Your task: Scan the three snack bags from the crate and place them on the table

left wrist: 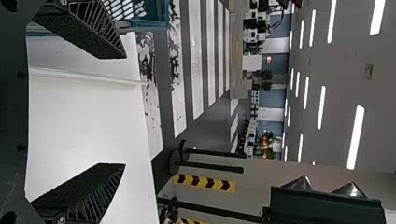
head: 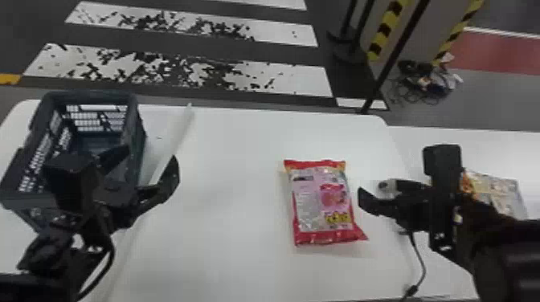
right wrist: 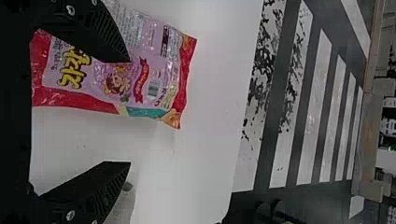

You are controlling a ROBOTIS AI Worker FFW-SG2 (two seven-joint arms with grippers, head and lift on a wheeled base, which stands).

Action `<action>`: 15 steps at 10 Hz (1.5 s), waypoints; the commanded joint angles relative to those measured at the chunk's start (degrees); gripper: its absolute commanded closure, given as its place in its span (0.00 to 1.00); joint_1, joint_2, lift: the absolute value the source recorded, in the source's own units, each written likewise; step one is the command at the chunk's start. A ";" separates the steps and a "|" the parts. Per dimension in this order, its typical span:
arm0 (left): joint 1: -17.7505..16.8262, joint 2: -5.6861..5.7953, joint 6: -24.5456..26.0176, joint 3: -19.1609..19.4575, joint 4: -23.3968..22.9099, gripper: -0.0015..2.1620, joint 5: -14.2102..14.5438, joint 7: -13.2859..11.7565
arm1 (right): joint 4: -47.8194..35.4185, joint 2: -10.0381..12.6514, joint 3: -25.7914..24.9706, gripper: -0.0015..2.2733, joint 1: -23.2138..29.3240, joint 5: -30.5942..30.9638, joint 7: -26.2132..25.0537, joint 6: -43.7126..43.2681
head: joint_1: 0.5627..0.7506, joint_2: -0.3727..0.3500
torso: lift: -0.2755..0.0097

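Both grippers parted and unloaded, with a pillow-shaped, glossy pink film snack bag with crimped red ends [head: 323, 200] between them on the smooth white tabletop [head: 237, 168].
The left gripper [head: 152, 153], its ridged black fingers spread, hangs over the edge of the dark blue-grey plastic crate [head: 134, 150], a rectangular, lattice-walled box; the right gripper [head: 383, 196], likewise released, is just beside the pink bag. An orange-and-silver printed snack bag [head: 496, 192] lies at far right, partly hidden by the right arm. Beyond, worn white stripes [head: 277, 78] cross the dark floor.
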 commanded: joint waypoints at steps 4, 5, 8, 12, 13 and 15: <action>-0.33 -0.40 0.00 -0.34 0.06 0.02 -0.17 0.08 | 8.75 -0.53 -6.15 0.03 -2.51 1.12 1.50 0.24 | 0.70 0.14 | 0.75; -0.42 -0.49 0.00 -0.43 0.15 0.02 -0.17 0.08 | 12.08 -0.97 -5.97 0.03 -4.44 1.56 1.85 0.24 | 0.70 0.11 | 0.75; -0.42 -0.49 0.00 -0.43 0.42 0.02 -0.17 0.08 | 22.63 -2.46 -4.21 0.03 -10.68 1.82 3.25 0.07 | 0.70 0.08 | 0.75; -1.12 -0.40 -0.17 -0.43 1.73 0.02 -0.09 0.08 | 32.48 -3.87 -2.19 0.15 -15.17 2.79 4.66 -1.34 | 0.70 0.05 | 0.75; -1.21 -0.40 -0.17 -0.52 1.82 0.02 -0.09 0.08 | 33.35 -3.87 -2.01 0.36 -15.61 3.49 5.28 -2.22 | 0.70 0.05 | 0.75; -1.21 -0.40 -0.17 -0.52 2.00 0.02 -0.09 0.08 | 33.44 -3.87 -2.01 0.94 -15.78 3.75 5.19 -2.04 | 0.70 0.05 | 0.75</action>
